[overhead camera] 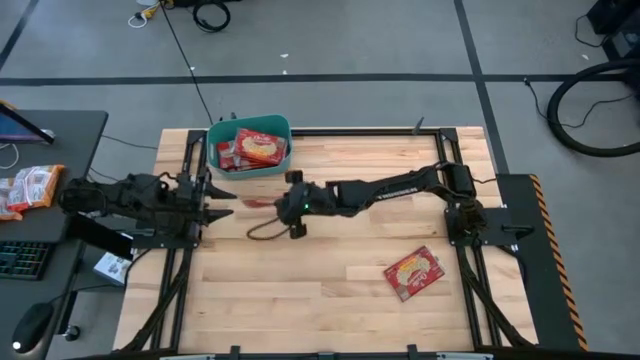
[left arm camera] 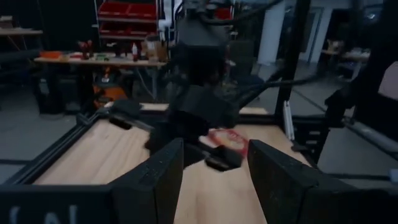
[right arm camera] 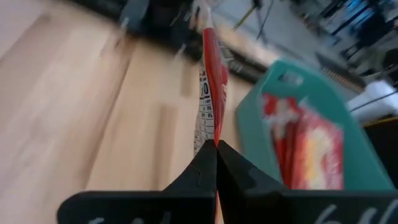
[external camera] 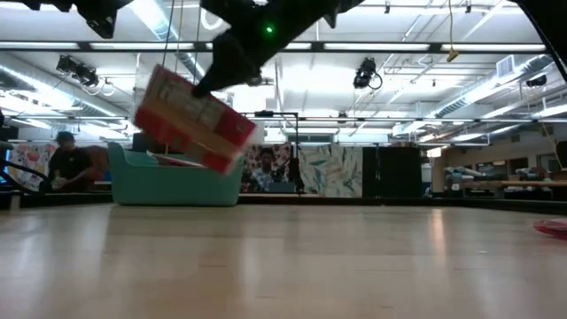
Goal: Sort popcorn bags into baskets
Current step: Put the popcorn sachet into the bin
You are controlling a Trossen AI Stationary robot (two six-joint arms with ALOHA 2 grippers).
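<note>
My right gripper [overhead camera: 280, 204] reaches across from the table's right and is shut on a red popcorn bag [external camera: 195, 120], which hangs tilted in the air just near of the teal basket [overhead camera: 250, 168]. The basket holds several red bags [overhead camera: 256, 146]. Another bag [overhead camera: 413, 272] lies flat on the table's near right. My left gripper [overhead camera: 228, 202] waits open at the table's left, its fingers pointing at the held bag [left arm camera: 227, 138]; it touches nothing. My right gripper [right arm camera: 216, 144] pinches the bag by one edge [right arm camera: 214, 132] between its two fingers. The bag shows edge-on and sticks out forward past the fingertips. In the low view the fingers come slanting down onto its upper edge [external camera: 215, 86]. The bag is lifted clear of the table, tilted.
More red packets [overhead camera: 30, 187] lie on the grey side table left of the workbench, off the wooden top. A dark cord loop [overhead camera: 265, 232] sticks out from the right gripper above the wood. Black frame rails [overhead camera: 470, 131] border the table. People show in the room beyond, in the low view.
</note>
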